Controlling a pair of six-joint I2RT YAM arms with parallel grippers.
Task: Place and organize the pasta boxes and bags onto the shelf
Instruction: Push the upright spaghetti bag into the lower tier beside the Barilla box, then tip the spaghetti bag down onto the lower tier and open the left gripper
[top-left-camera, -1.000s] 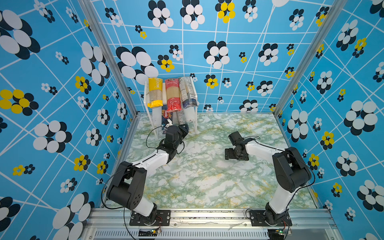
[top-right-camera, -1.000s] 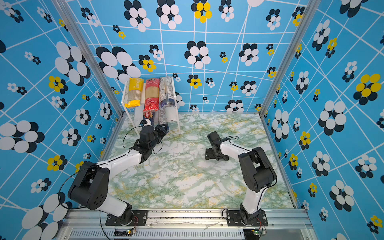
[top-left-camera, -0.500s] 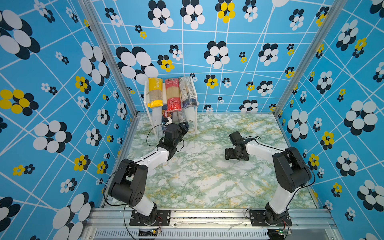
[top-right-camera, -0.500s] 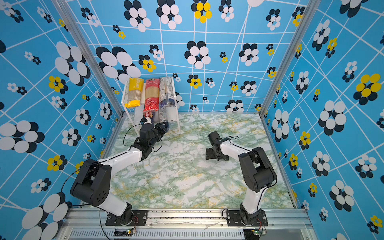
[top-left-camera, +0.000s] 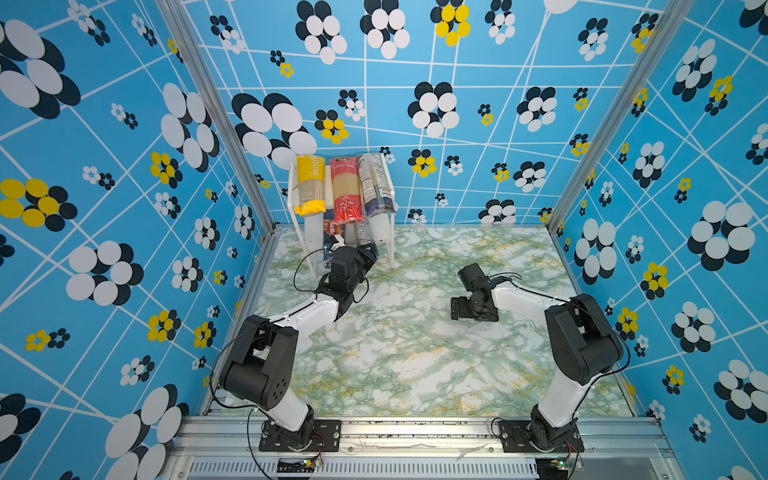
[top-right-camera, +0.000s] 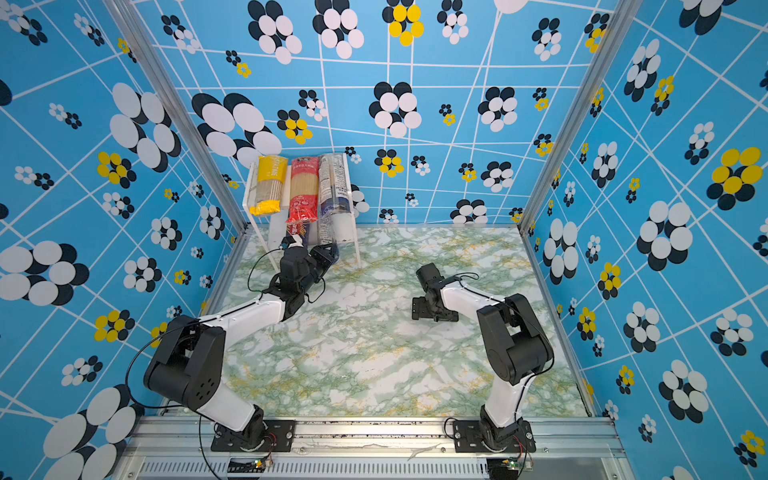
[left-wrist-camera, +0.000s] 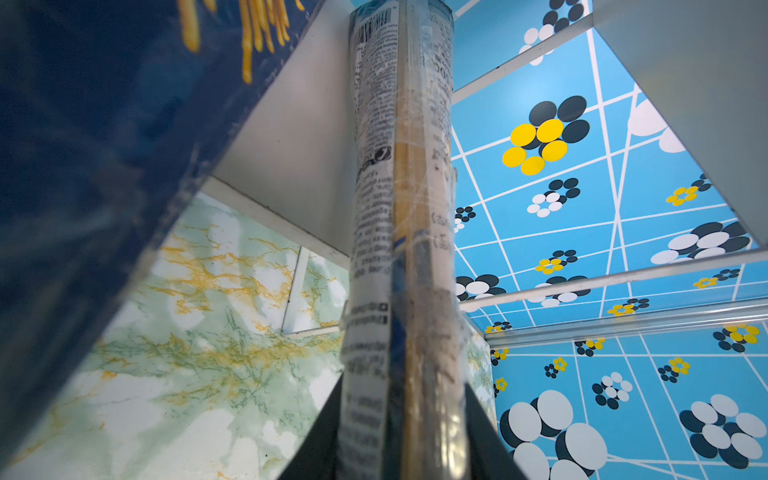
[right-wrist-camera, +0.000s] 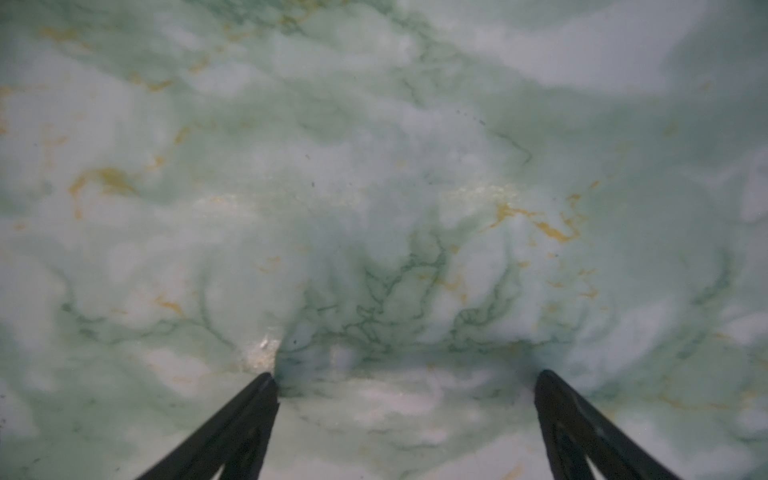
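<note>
The slim clear spaghetti bag (left-wrist-camera: 401, 232), covered in small print, is pinched between the two dark fingers (left-wrist-camera: 484, 436) of the left gripper (left-wrist-camera: 401, 399), which is clamped on its near end. The bag points into the lower level of the small white two-tier shelf (top-left-camera: 391, 245), just beside the dark blue Barilla box (top-left-camera: 331, 230) lying there. Whether the bag touches the lower board I cannot tell. On the top board three packs lie side by side: a yellow bag (top-left-camera: 310, 185), a red bag (top-left-camera: 345, 191) and another clear printed bag (top-left-camera: 374, 183).

The left arm stretches low over the green-veined marble tabletop (top-left-camera: 415, 353). Its forearm slants toward the shelf and its wrist aims the gripper at the open front. The right arm is folded, its forearm reaching toward the middle of the table. There the right gripper (right-wrist-camera: 407, 380) points down with its jaws spread wide, nothing between them and its tips close to the surface.

Compared with a second ago, the left elbow has lifted a little and the left gripper has nudged slightly nearer the shelf, bag in its grasp. The right arm and the three top packs look unchanged.
</note>
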